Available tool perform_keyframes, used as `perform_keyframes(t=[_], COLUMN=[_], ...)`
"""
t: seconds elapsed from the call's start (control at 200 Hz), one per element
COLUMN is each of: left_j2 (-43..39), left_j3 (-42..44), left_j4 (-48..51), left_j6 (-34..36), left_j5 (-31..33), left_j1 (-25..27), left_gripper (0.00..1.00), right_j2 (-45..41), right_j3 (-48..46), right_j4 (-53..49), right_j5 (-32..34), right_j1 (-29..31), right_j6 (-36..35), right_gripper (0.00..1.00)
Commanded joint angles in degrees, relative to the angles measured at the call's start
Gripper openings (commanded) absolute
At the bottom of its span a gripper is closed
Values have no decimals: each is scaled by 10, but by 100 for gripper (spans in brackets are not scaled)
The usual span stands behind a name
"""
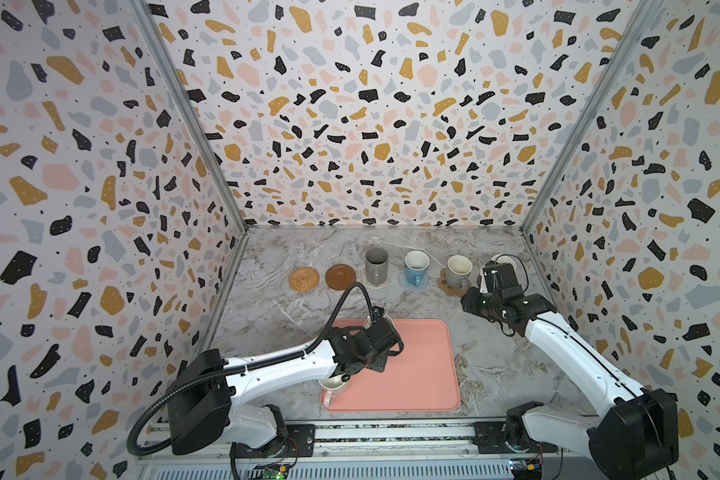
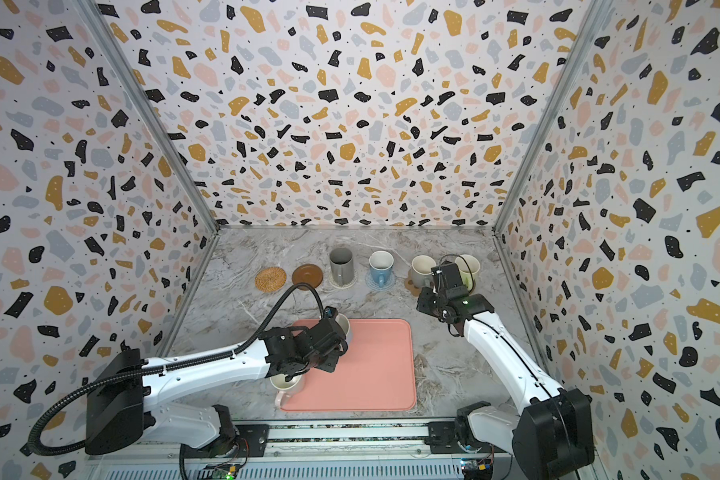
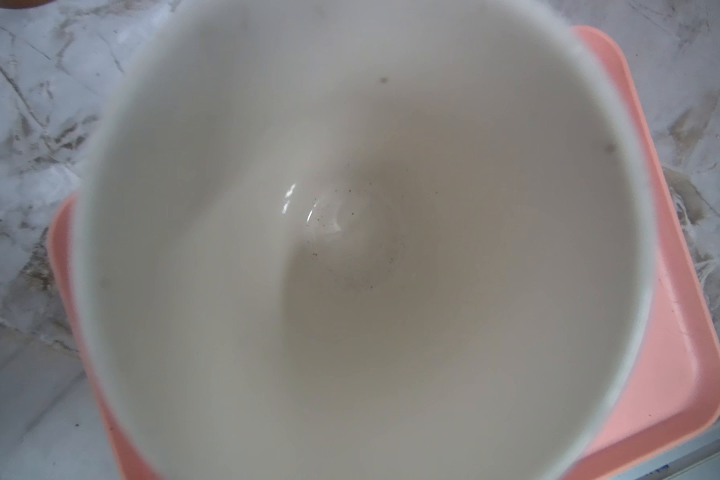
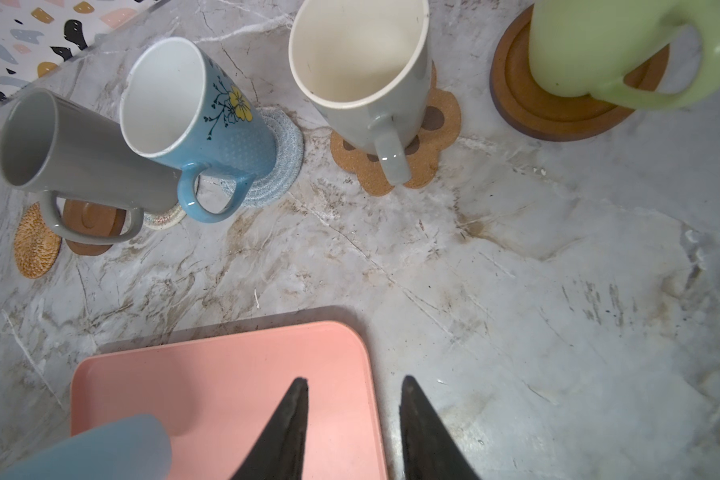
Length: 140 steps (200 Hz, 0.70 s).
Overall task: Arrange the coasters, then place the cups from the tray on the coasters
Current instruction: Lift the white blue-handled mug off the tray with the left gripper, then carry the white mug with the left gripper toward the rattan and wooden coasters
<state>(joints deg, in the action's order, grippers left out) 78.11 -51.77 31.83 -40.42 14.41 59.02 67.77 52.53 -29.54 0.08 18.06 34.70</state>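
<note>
Left gripper [image 1: 374,322] was clenched on light-blue cup [image 3: 350,249] at far-left corner of tray [image 1: 425,365]; bare woven coaster [image 1: 304,279] & brown disc coaster [image 1: 340,276] lay beyond, slightly left; left arm nearer; right gripper [image 4: 352,415] gaped, empty.

Blurred pale cup [image 3: 350,249] filling left wrist view, pink cup [image 1: 332,388] half under left arm [image 1: 283,365], green cup [image 4: 599,54] cropped.

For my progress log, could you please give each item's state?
Dark grey mug, on beige coaster.
Blue mug, on light-blue coaster.
Grey mug, on paw coaster.
Green mug, on brown disc.
Orange woven coaster, bare.
Second brown disc, bare.
Pink mug, on tray.
Light-blue mug, in left gripper.
Right gripper, open, empty.
</note>
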Motion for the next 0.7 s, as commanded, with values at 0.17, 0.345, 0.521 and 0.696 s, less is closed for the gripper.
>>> perform_keyframes(t=[0.17,0.345,0.521,0.696], left_j2=[-32,-36,-35,-23], left_j3=[-16,-17,-12,-24], left_j4=[-22,-20,-40,-41], left_j6=[41,54,66,93], left_j5=[5,1,5,2], left_j1=[-54,-87,-120,-149], left_gripper=[9,9,9,9], right_j2=[-20,-19,-22,-29], right_j3=[-1,-1,-3,-3], right_j4=[-21,-22,-23,-27], right_j5=[13,13,12,16], right_j1=[-1,-2,-1,-2], right_j6=[4,5,6,7], right_gripper=[39,39,39,39])
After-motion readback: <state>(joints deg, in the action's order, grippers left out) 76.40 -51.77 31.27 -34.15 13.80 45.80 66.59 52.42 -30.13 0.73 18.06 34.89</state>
